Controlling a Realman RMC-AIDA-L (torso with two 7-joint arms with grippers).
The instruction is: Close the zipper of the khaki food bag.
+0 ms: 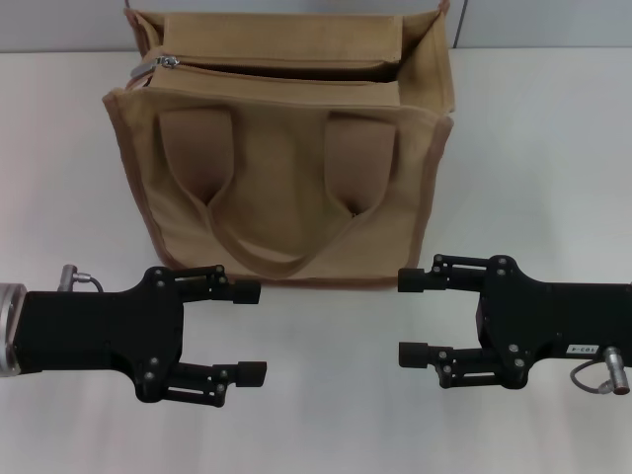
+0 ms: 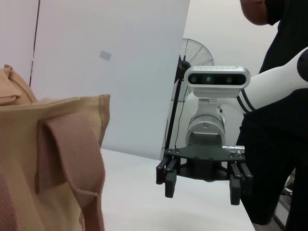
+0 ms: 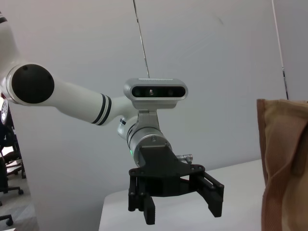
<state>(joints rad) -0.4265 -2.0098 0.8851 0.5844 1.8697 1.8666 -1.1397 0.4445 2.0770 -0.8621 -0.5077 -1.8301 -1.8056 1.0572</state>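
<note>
The khaki food bag [image 1: 286, 188] stands upright at the back middle of the white table, one webbing handle hanging down its front. Its zipper [image 1: 286, 71] runs along the top and stands open, with the silver pull [image 1: 168, 62] at the bag's left end. My left gripper [image 1: 255, 333] is open and empty, low in front of the bag's left side. My right gripper [image 1: 407, 317] is open and empty, in front of the bag's right corner. The two grippers face each other. The left wrist view shows the bag [image 2: 48, 163] and the right gripper [image 2: 202, 185]; the right wrist view shows the bag's edge [image 3: 284, 159] and the left gripper [image 3: 180, 207].
The white table [image 1: 553, 148] stretches out on both sides of the bag. A person in black [image 2: 279, 120] and a fan [image 2: 197, 53] stand beyond the table's right side. A grey wall runs behind the bag.
</note>
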